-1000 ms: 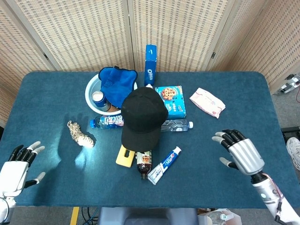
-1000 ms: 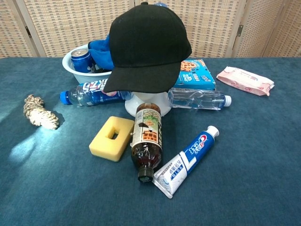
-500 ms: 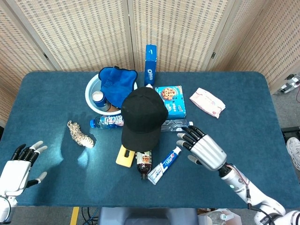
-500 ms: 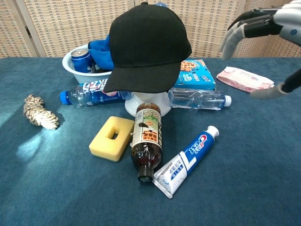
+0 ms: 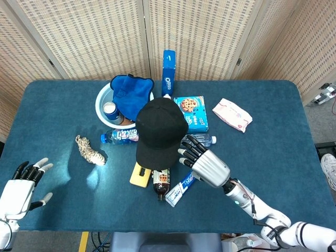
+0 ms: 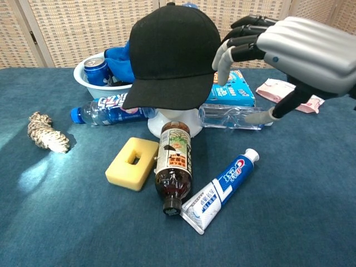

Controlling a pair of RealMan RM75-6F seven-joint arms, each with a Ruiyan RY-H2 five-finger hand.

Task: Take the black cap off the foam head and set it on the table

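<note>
Hovering over the table's (image 5: 273, 100) near-left corner, the left hand (image 5: 17, 190) is released, fingers spread and holding nothing; only the head view shows it. Right of it a knot of pale rope (image 5: 90, 150) lies alone on the blue cloth. Farther back a white bowl (image 5: 102, 97) holds a blue can (image 5: 110, 111) and a blue cloth (image 5: 129, 90), with a blue-labelled bottle (image 5: 118, 136) lying on its side just in front. At centre the black cap (image 5: 159, 131) sits on the foam head (image 6: 176, 119), brim toward the robot; in the chest view only the head's white base shows below the brim. A yellow sponge (image 6: 132, 163) lies before the base, touching a brown bottle (image 6: 173, 167) whose cap points at the robot. An Oreo box (image 5: 168, 72) stands upright behind the cap. A toothpaste tube (image 6: 221, 189) lies aslant beside the brown bottle. The right hand (image 5: 206, 164) hovers just right of the cap, fingers (image 6: 239, 45) apart and reaching toward its crown, grasping nothing; whether the tips touch the fabric cannot be told. Beneath it lie a clear bottle (image 6: 233, 117) and a cookie box (image 5: 192, 111). A pink packet (image 5: 232, 114) rests well apart to the right.
</note>
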